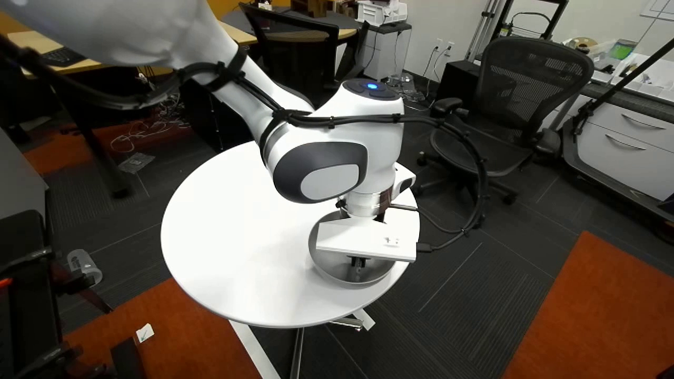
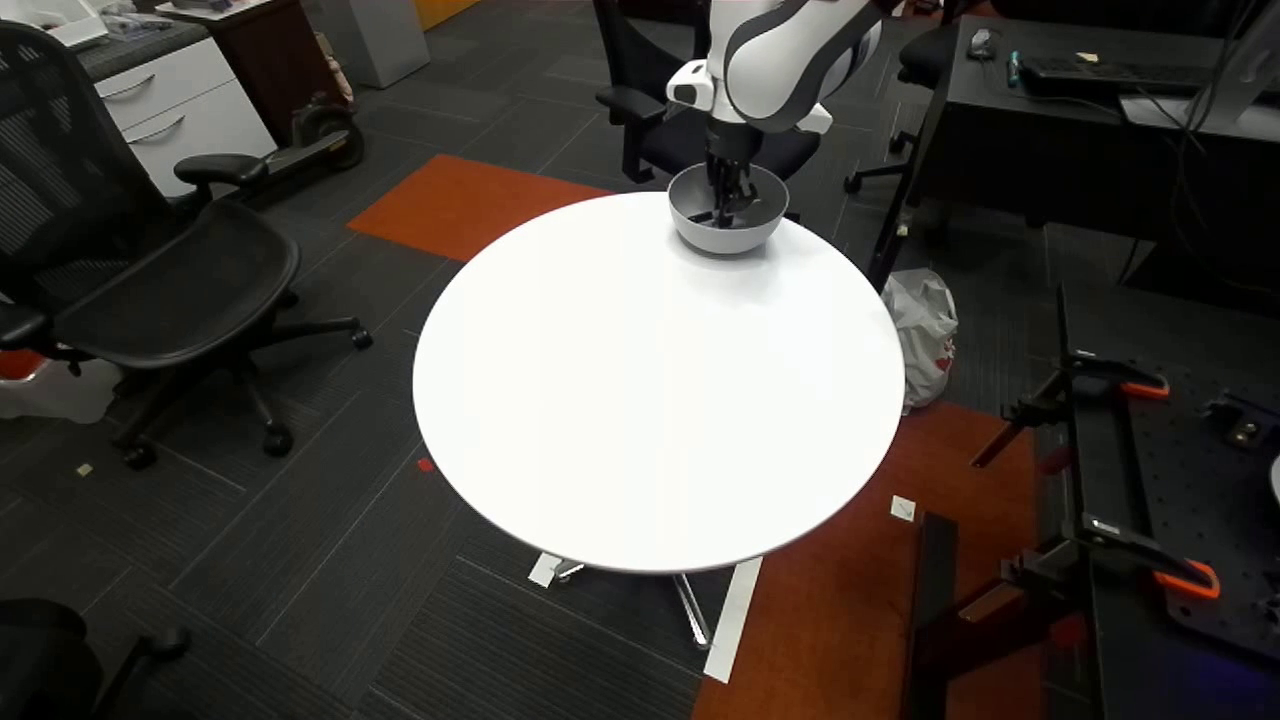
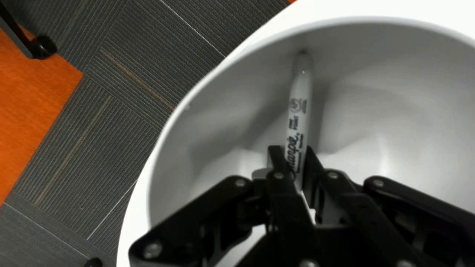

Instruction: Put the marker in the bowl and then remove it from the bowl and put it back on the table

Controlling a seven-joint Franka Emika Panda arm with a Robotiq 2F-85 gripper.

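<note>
So, claw [image 3: 294, 157] clamped on the marker [image 3: 298, 107] in the bowl [image 2: 727, 240], near the edge of the table [image 2: 650, 400]. Drop-off or pickup, can't tell; next, probably release or lift.

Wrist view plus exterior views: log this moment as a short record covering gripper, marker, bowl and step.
gripper: closed on the marker
marker: inside the bowl; grey body with Sharpie lettering
bowl: upright on the round white table, near the table's edge
step: marker not yet back on the table
unclear: whether the marker's far end touches the bowl
</note>
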